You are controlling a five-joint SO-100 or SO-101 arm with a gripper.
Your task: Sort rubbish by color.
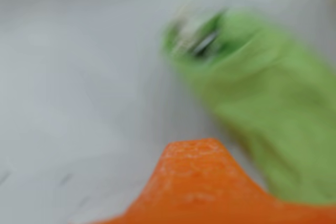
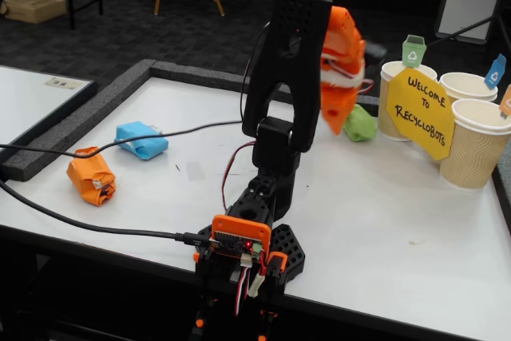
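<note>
Green wad (image 2: pixel 360 124): your fixed view puts it on the white table (image 2: pixel 383 221) before the 3 paper cups (image 2: pixel 477 143), just beside the lowered gripper (image 2: pixel 334 124). Only that view shows the orange wad (image 2: pixel 91 180) and blue wad (image 2: pixel 141 140) far left. The blurred wrist view shows the green wad (image 1: pixel 262 98) past 1 orange finger (image 1: pixel 202 182); you cannot tell the jaws' spread.

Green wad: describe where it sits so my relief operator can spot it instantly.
In the fixed view, find the three paper cups behind the yellow sign. The green wad lies on the table just left of them, beside the orange gripper. It's the only green lump; the others are orange and blue.
</note>
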